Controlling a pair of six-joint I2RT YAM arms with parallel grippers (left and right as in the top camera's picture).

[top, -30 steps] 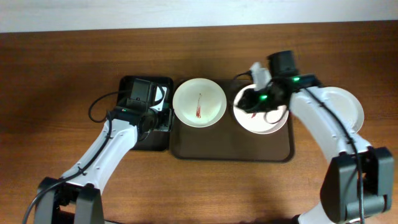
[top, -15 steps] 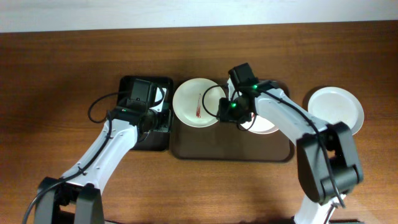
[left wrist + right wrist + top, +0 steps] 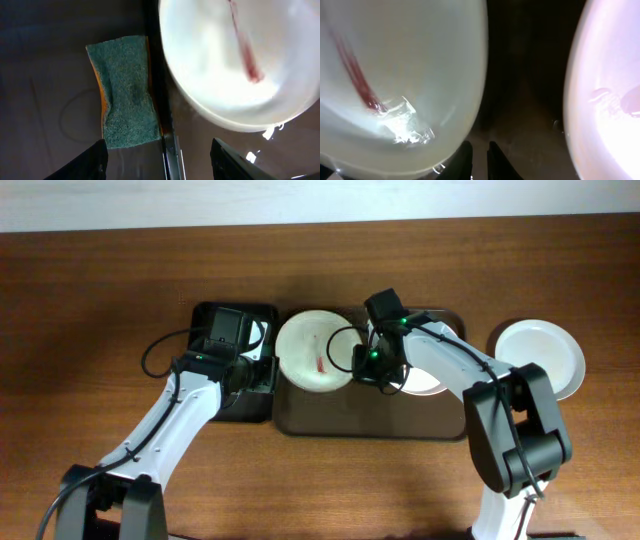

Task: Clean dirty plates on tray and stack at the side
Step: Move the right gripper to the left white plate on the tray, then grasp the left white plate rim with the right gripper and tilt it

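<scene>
The brown tray [image 3: 375,420] holds two plates. The pale mint-green plate [image 3: 300,340] with a red smear lies at its left end, its left edge over the tray rim; it also shows in the left wrist view [image 3: 215,75] and the right wrist view [image 3: 410,70]. A white plate [image 3: 428,372] lies to the right, partly under my right arm, with a faint smear in the right wrist view [image 3: 610,105]. My right gripper [image 3: 372,366] [image 3: 479,161] is shut and empty, low in the gap between them, beside the green plate's rim. My left gripper [image 3: 162,162] is open and empty.
A third white plate [image 3: 540,358] lies on the table right of the tray. A black tray [image 3: 215,412] at the left holds a green sponge [image 3: 125,95], right under my left gripper [image 3: 255,370].
My right gripper has moved left from the right-hand white plate into the gap between the two plates. The green plate has shifted slightly left. The left arm has not moved.
</scene>
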